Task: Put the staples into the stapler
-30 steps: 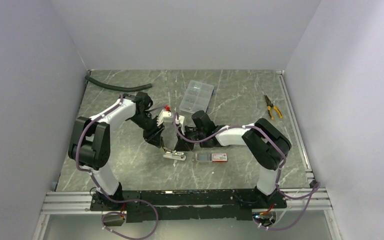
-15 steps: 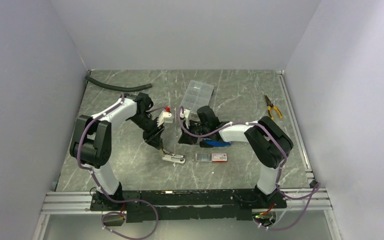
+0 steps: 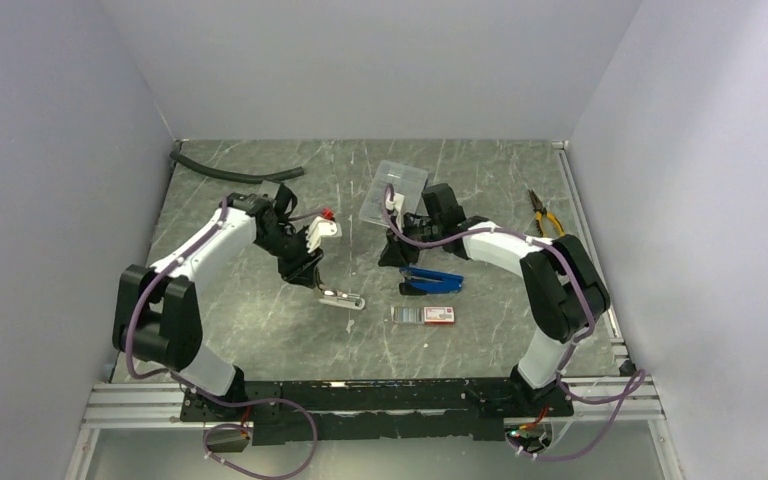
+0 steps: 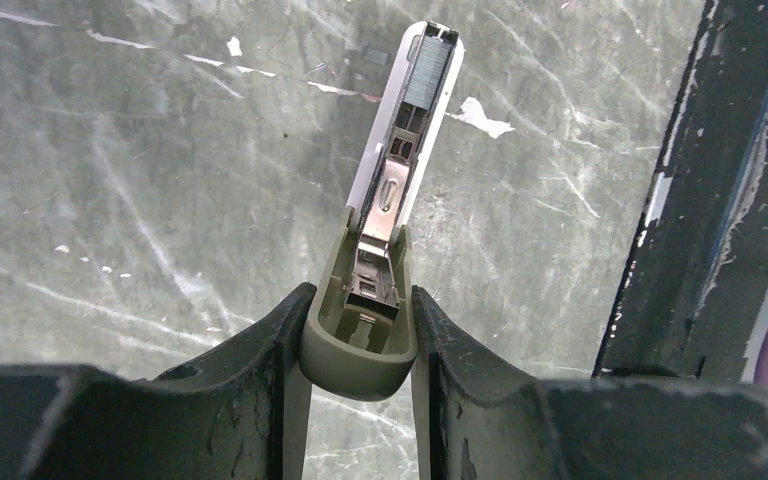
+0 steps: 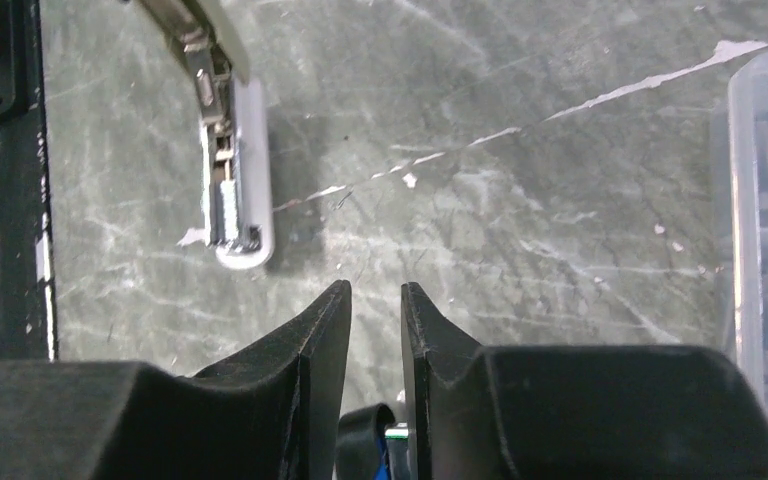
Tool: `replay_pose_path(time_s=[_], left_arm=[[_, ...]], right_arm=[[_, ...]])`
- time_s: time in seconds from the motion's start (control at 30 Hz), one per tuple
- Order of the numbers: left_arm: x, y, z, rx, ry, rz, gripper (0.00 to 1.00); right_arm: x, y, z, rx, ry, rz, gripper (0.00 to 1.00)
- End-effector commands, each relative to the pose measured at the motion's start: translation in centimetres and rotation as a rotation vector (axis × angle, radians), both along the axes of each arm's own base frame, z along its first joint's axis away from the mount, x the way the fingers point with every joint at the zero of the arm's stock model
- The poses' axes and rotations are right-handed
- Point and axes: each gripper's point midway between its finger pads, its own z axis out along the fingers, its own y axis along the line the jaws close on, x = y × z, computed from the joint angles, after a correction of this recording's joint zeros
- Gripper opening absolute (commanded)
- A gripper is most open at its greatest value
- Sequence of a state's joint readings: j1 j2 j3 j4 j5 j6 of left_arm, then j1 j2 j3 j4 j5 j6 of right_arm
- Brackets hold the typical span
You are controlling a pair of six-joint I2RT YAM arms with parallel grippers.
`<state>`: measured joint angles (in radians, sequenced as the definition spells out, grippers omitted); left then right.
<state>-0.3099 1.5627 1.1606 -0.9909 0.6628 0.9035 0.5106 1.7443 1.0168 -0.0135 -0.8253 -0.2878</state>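
The tabletop [image 4: 110,150] lies under both my hands. My left hand [image 4: 358,305] is clenched on the rear end of the stapler [image 4: 390,200], whose open channel runs straight out ahead of my fingers. My right hand [image 5: 375,300] is slightly parted and empty. The stapler is ahead of it and off to its left. The staples [image 4: 427,75] sit as a strip at the far tip of the channel, well ahead of my left hand. I judge the loading nearly done. Next I should hold the stapler steady and close it over the strip without jolting it loose.
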Motion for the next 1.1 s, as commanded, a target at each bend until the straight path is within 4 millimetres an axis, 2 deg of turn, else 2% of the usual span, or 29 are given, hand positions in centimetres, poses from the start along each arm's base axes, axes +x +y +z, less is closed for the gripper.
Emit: replay_pose_path(time_s=[0.0,0.1,0.3,0.6,0.87,1.07], left_arm=[[1.2,0.6,1.4,-0.016,-0.139,0.009,0.03],[1.8,1.1,2.1,-0.033,-0.177,0.032,0.03],[4.7,3.1,2.9,-0.033,-0.284,0.127,0.03],[6.2,5.5,1.2,0.049,-0.282,0.179,0.03],[6.7,6.5,-0.6,0.057,-0.239,0.225,0.03],[6.5,6.4,-1.3,0.04,-0.22,0.217,0.16]], right_arm=[[-0.8,-0.9,2.3,-0.009,-0.038,0.062,0.29],[-0.3,-1.7,2.7,-0.029,-0.045,0.037,0.29],[0.5,-3.1,3.6,-0.062,-0.067,-0.003,0.29],[0.9,-4.3,3.5,-0.083,-0.068,-0.05,0.29],[0.7,-4.8,3.6,-0.096,-0.075,-0.056,0.31],[0.6,-5.4,3.8,-0.121,-0.093,-0.073,0.33]])
